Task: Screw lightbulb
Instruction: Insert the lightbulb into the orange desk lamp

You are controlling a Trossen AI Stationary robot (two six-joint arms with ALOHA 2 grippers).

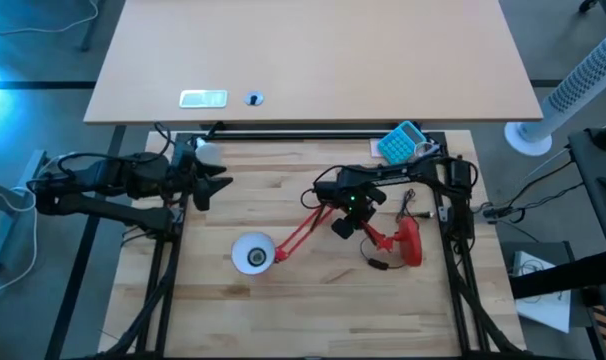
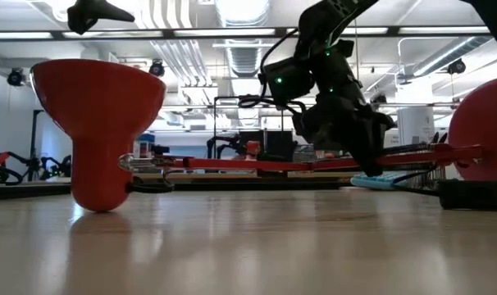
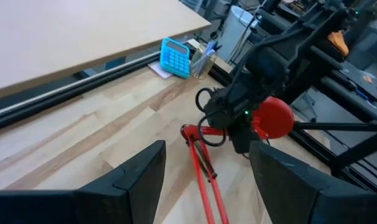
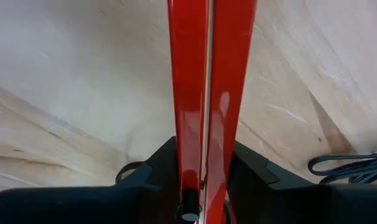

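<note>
A red desk lamp lies on the wooden table. Its cone shade (image 1: 253, 252) opens upward and shows white inside. Its round base (image 1: 408, 243) is to the right, and its twin-rod arm (image 1: 301, 232) runs between them. I cannot make out the lightbulb apart from that white inside. My right gripper (image 1: 345, 225) points steeply down over the lamp's arm, open, with one finger on either side of the rods (image 4: 210, 74). My left gripper (image 1: 223, 187) hangs high at the table's far left, open and empty (image 3: 207, 149). My right gripper comes from above, slanting, and the lamp arm's two red rods (image 4: 207, 124) run between its fingers (image 4: 157, 168) and along them. I cannot tell whether the fingers touch the rods. The lamp arm stays level just above the table (image 2: 232, 164).
A blue calculator (image 1: 400, 142) and pens sit at the far right corner. The lamp's black cord (image 1: 378, 262) lies by the base. A second, light desk (image 1: 313, 60) stands beyond the far edge. Black frame rails run along the table's sides.
</note>
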